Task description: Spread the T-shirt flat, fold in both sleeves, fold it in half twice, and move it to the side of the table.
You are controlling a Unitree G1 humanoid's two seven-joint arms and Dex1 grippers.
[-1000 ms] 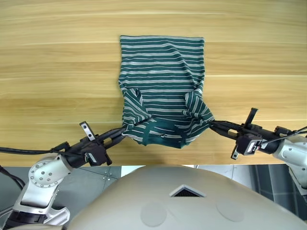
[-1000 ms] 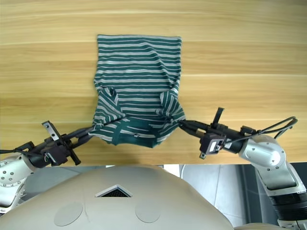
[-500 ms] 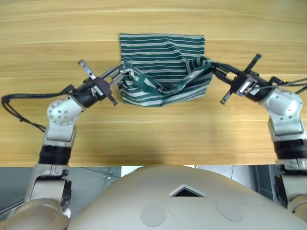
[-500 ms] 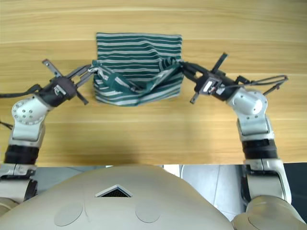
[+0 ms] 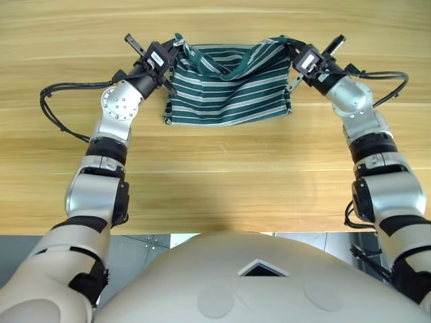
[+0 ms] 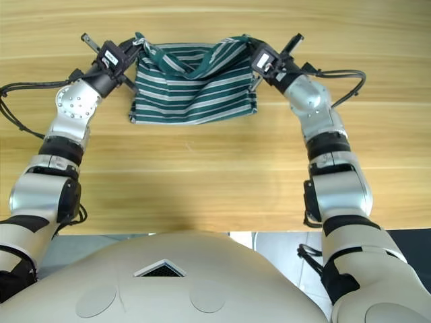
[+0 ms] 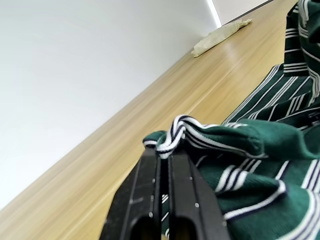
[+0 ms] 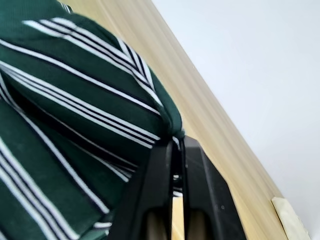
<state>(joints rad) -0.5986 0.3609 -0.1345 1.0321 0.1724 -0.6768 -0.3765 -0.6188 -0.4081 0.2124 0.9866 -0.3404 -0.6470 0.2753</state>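
- T-shirt [image 5: 229, 91]: dark green with thin white stripes. It is folded over on itself into a wide band on the far part of the counter [image 5: 215, 182], between the two arms. The lower layer lies flat, and its near edge runs fairly straight across the wood. The upper edge is lifted at both far corners and sags in a shallow dip between them, where the green collar band shows.
- Left gripper [image 5: 176, 46]: at the shirt's far left corner, with the arm stretched well forward over the counter. In the left wrist view the two black fingers [image 7: 145, 195] are pressed together, clamped on a bunched pinch of striped fabric and ribbed hem at their tips.
- Right gripper [image 5: 289, 43]: at the shirt's far right corner, with the arm likewise stretched forward. In the right wrist view its black fingers [image 8: 155, 185] stand close together, clamped on a fold of the fabric that drapes away from the tips.
- Counter: light wood with the grain running left to right. The shirt is the main item on it, and bare wood lies on the near side of the shirt.
- Pale bundle [image 7: 220, 37]: a beige item lying on the counter well apart from the shirt, near the far edge. It looks like a rolled or folded cloth, but at that range it cannot be made out for certain.
- Wall [image 7: 75, 75]: plain white, directly behind the counter's far edge.
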